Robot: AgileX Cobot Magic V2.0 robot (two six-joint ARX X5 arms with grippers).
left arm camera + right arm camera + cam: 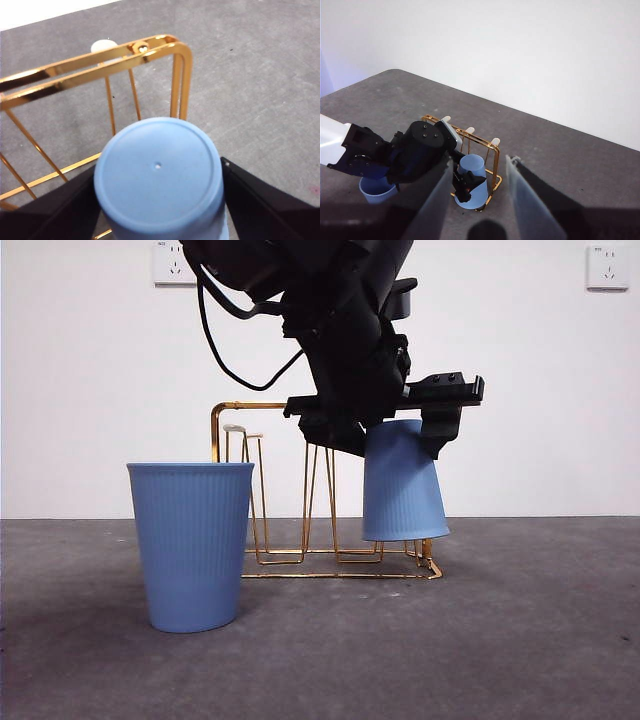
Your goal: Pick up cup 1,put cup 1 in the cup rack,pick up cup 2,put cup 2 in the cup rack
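An upright blue ribbed cup stands on the grey table, mouth up, just in front of the left end of the gold wire cup rack. To the right, the left gripper clamps a second blue cup by its sides near the closed base. This cup is inverted, mouth down, its long axis near vertical with a slight tilt, at the rack's right end. The right gripper hangs high with jaws apart, holding nothing.
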